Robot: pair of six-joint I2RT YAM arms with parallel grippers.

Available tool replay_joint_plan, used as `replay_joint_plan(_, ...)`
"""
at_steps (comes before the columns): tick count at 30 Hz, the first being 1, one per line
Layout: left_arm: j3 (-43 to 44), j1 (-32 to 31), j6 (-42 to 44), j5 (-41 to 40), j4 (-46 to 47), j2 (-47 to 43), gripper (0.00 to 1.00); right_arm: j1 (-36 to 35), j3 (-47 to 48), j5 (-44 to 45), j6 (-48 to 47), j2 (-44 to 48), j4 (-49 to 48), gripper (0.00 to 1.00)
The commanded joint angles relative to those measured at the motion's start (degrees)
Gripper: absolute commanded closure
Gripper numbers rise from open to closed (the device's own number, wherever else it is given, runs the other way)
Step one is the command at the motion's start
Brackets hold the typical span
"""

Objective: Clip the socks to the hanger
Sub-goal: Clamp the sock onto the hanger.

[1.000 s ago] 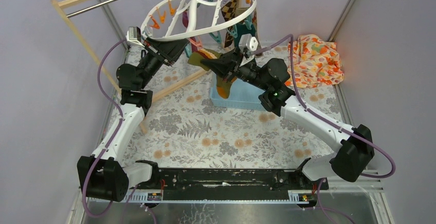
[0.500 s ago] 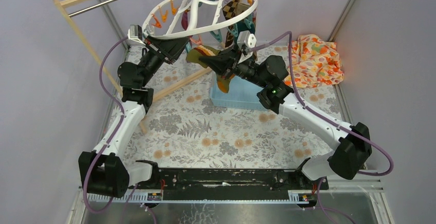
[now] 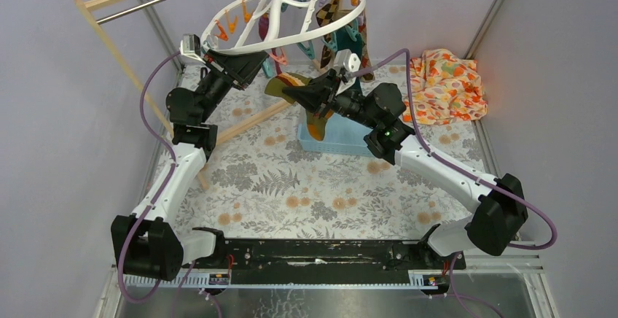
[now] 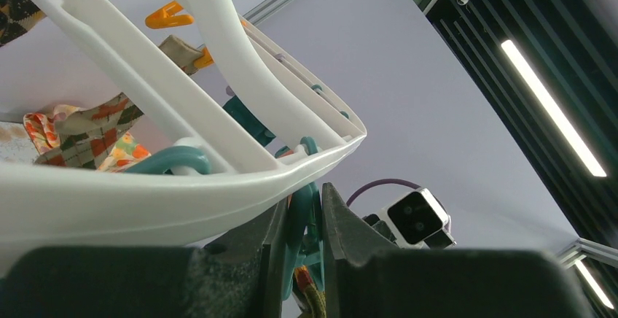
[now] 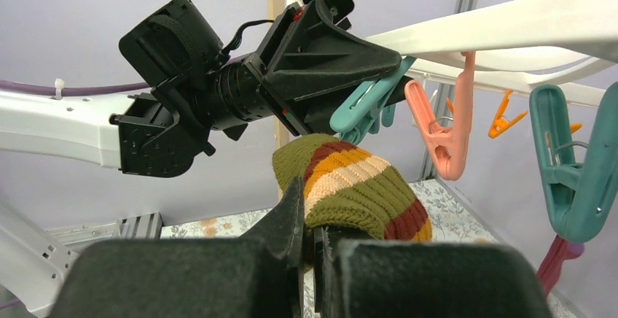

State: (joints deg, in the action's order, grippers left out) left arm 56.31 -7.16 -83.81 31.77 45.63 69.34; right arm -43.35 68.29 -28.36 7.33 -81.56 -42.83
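The white oval hanger (image 3: 291, 33) hangs tilted at the back, with teal, orange and pink clips; an argyle sock (image 3: 326, 13) hangs clipped on it. My left gripper (image 3: 256, 61) is under the ring's near rim, shut on a teal clip (image 4: 306, 223). My right gripper (image 3: 291, 93) is shut on an olive-mustard striped sock (image 5: 350, 183) and holds its cuff just below that teal clip (image 5: 361, 106). The sock's foot hangs down over the bin (image 3: 318, 124). A pink clip (image 5: 437, 125) and another teal clip (image 5: 572, 176) hang to the right.
A light blue bin (image 3: 346, 141) sits on the floral tablecloth under the hanger. An orange floral cloth (image 3: 446, 84) lies at the back right. A wooden-post rack with a metal bar (image 3: 146, 1) stands at the back left.
My right gripper has kept hold of the striped sock in about the same place, near the teal clip in my left gripper. The left gripper has stayed at the ring.
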Motion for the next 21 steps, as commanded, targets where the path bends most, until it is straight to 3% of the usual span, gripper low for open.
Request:
replay_joint_plan(1,1.8,-1.0,-0.2,1.7,3.5,-1.0,1.00,-0.5,1.4,-0.5,0.3,1.4,-3.5,1.00)
replay_joint_plan(21,1.4,-1.0,-1.4,2.6,4.6,-2.9,1.00,-0.2,9.4,-1.0,0.5,-5.0,-2.2,1.00)
